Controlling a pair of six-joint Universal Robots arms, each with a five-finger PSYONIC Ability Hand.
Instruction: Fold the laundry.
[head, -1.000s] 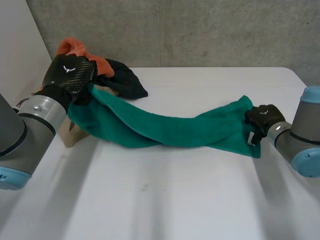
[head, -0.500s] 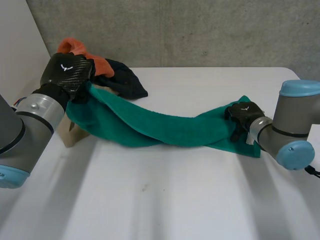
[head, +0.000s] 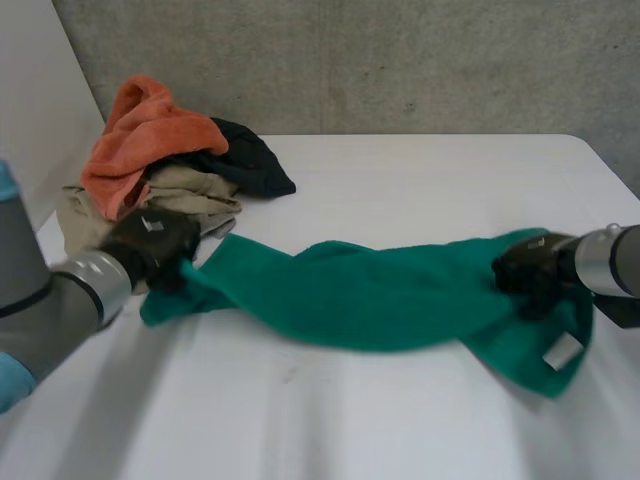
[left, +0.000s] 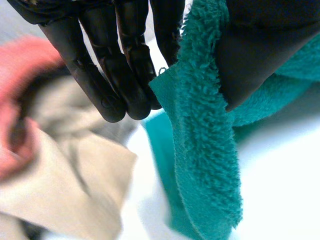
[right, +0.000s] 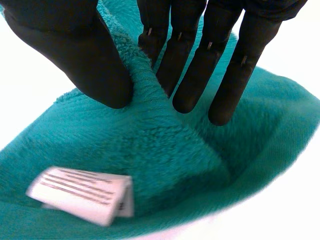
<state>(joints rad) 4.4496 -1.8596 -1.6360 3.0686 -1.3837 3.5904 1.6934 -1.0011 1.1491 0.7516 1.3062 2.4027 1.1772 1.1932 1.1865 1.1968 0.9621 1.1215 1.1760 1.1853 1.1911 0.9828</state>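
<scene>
A green towel lies stretched in a long, rumpled band across the white table, with one end at each hand. The left hand is closed on the towel's left end. In its wrist view the straight fingers and the thumb pinch an upright edge of the terry cloth between them, and the rest hangs down toward the table. The right hand holds the other end in much the same way: the thumb is on one side of a raised fold and the fingers on the other, with the fold caught between them. Just past that hand the towel's end spreads out on the table, and a white tag shows on it near the corner. Behind the left hand, at the table's back left corner, sits a pile of other laundry — an orange towel on top, a black garment on the side toward the middle, and a beige garment at the front, close to the left hand. A grey concrete wall stands behind the table.
</scene>
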